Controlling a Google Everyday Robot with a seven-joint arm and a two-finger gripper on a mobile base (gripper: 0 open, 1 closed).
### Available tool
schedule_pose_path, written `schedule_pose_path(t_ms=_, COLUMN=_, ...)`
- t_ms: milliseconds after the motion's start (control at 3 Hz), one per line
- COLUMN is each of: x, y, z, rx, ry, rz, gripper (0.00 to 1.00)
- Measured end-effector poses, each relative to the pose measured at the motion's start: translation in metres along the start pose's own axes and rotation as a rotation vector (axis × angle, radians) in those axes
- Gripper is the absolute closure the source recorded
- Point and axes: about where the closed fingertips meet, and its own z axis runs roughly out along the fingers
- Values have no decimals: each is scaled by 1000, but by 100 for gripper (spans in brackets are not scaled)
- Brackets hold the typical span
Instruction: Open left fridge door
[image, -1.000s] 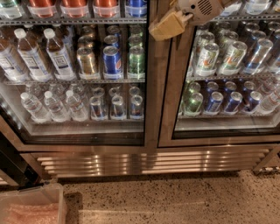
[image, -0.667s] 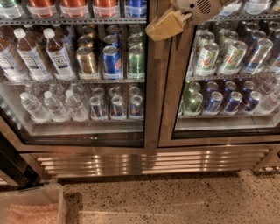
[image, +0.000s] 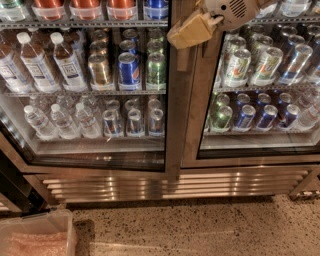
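Observation:
The left fridge door (image: 173, 125) is a glass pane in a bronze-tinted steel frame. Bottles and cans stand on the shelves behind it. Its right-hand edge stands slightly out from the fridge front, and the lower corner hangs over the grille. My gripper (image: 192, 31), tan with a white wrist housing, is at the top of the camera view. It rests against the upper part of that door edge, where the two doors meet. The matching right door (image: 196, 135) lies flat and closed, with mostly cans behind it.
A steel vent grille (image: 200, 184) runs below both doors. A clear plastic bin (image: 35, 235) sits on the speckled floor at the bottom left. A dark upright object (image: 12, 187) stands at the left edge beside the fridge.
The left door's right edge has swung a little outward, so its lower corner now sits lower in view. The gripper has stayed at that edge, shifting only slightly.

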Motion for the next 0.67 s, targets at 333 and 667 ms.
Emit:
schedule_pose_path(t_ms=333, x=-4, y=16, z=-3, rx=-4, ry=-17, rz=-1, gripper=100)
schedule_pose_path(t_ms=667, x=-5, y=31, z=-5, rx=3, ry=-21, rz=2, gripper=100)
